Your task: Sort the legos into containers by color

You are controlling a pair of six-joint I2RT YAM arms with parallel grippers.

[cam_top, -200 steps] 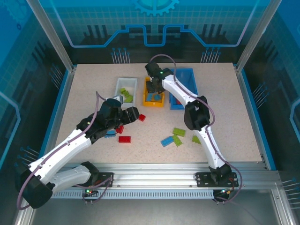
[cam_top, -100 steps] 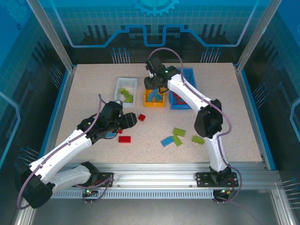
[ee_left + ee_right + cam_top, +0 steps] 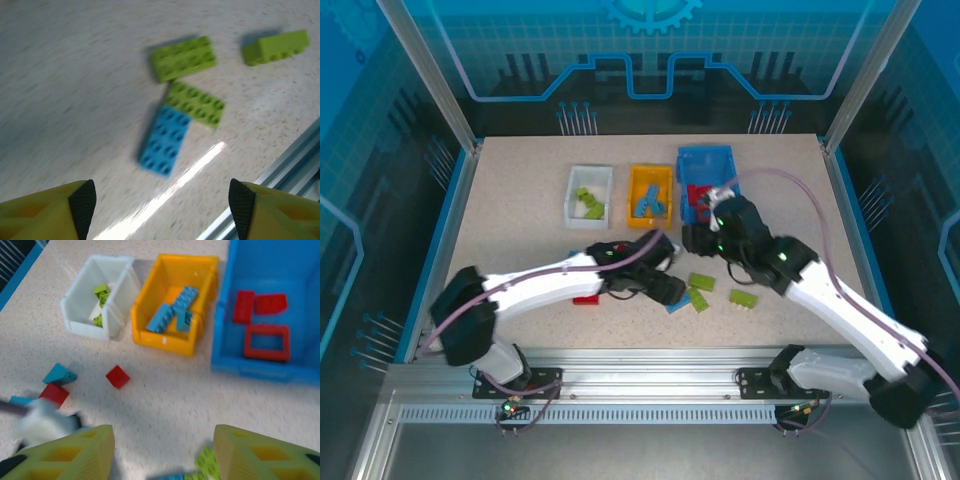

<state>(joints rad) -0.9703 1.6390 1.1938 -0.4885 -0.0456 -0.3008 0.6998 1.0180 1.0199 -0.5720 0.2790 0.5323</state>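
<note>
Left pincer [image 3: 162, 205] hangs spread wide and empty over the table [image 3: 60, 75]. Ahead of it, a light blue brick [image 3: 166, 139] touches a lime brick [image 3: 196, 104]. Right pincer [image 3: 165, 455] is spread too (nothing in it). The blue bin [image 3: 260, 367] holds red bricks [image 3: 243, 306] and a hollow red frame [image 3: 266, 342]. Beside it, the orange bin [image 3: 165, 342] holds light blue bricks [image 3: 172, 310]. The white bin [image 3: 85, 322] holds lime bricks [image 3: 101, 292]. One small red brick [image 3: 118, 376] lies loose near the orange bin.

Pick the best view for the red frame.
Right wrist: the red frame lies flat in the blue bin, whole outline clear. Top external gives small red patches there beside the right arm; left wrist faces loose bricks.
</note>
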